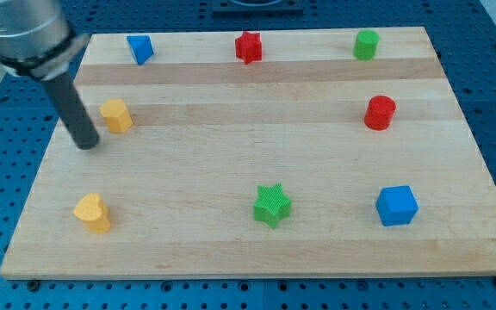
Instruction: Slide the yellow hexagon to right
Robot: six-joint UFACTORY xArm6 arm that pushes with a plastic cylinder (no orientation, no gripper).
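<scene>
The yellow hexagon [116, 114] sits on the wooden board [257, 155] near the view's left edge, in the upper half. My tip [88, 145] rests on the board just left of and slightly below the yellow hexagon, with a small gap between them. The dark rod rises from it toward the view's top left corner.
A yellow heart [92, 213] lies at the lower left. A blue triangle [140, 48], a red star [248, 46] and a green cylinder-like block [366, 44] line the top. A red cylinder [380, 113], a green star [272, 205] and a blue cube [397, 206] stand further right.
</scene>
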